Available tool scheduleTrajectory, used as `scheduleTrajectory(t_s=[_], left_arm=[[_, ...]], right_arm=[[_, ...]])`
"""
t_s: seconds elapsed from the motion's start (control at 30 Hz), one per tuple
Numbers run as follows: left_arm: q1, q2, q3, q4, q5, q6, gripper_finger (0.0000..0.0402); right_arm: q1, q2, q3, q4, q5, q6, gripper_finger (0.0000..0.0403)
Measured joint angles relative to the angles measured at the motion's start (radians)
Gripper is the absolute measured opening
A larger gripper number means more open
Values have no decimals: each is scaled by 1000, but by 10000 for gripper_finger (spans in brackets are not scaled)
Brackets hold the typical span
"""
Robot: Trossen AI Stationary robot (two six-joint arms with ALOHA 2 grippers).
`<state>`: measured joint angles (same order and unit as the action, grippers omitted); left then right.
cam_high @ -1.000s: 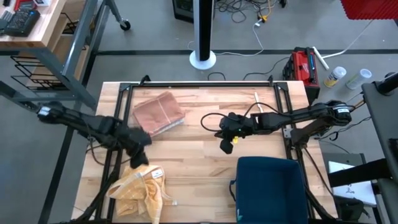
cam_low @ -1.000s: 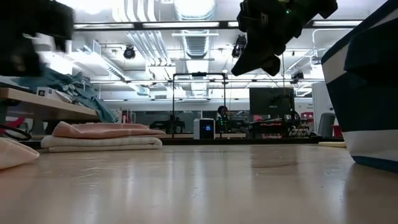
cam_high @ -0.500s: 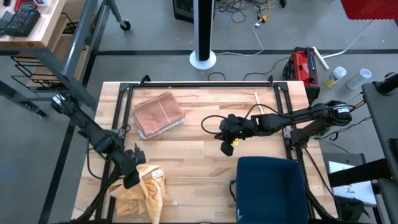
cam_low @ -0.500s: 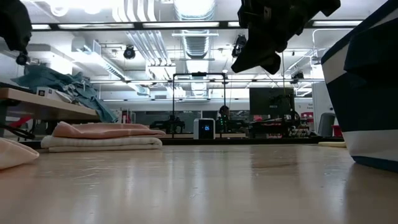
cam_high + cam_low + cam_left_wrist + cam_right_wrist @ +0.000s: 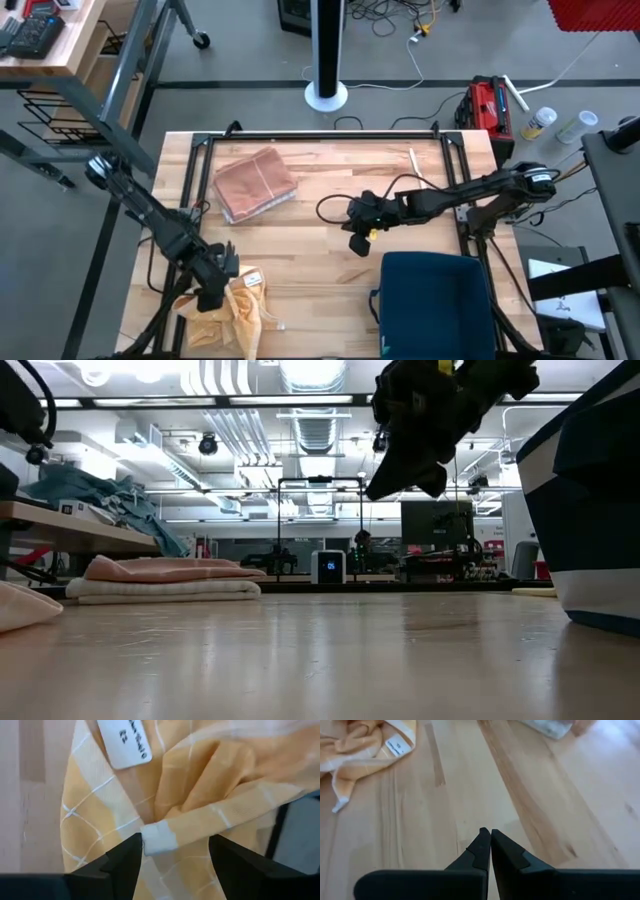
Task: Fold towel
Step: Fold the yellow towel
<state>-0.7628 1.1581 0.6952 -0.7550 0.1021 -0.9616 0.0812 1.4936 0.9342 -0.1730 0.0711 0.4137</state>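
The yellow checked towel (image 5: 228, 312) is lying crumpled at the near left corner of the wooden table (image 5: 320, 255), part of it hanging over the edge. The left gripper (image 5: 215, 285) is hovering right at the towel's upper edge with its fingers (image 5: 122, 857) spread wide; in its wrist view a rolled hem of the cloth (image 5: 165, 834) is sitting between the two fingers, not clamped, and a white tag (image 5: 124, 742) is showing on the fabric. The right gripper (image 5: 358, 240) is hanging above the middle of the table, fingertips pressed together on nothing. A folded pink towel (image 5: 255, 184) is resting toward the far left, and a dark blue bin (image 5: 432, 304) is standing at the near right
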Motion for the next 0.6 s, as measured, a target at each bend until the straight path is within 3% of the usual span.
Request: scheduleTrajectory(t_s=[0.13,0.3,0.33,0.5,0.6], left_arm=[[0,30,0,51,1,32,173],[2,32,11,130,-28,67,29],[2,29,16,126,-31,51,16],[0,12,87,118,-81,6,5],[0,5,171,78,-196,8,4]], right_arm=[[7,39,5,7,0,21,8],[10,73,30,29,0,32,8],[10,80,40,36,0,30,8],[20,99,79,58,0,-18,8],[33,109,98,127,0,-23,8]])
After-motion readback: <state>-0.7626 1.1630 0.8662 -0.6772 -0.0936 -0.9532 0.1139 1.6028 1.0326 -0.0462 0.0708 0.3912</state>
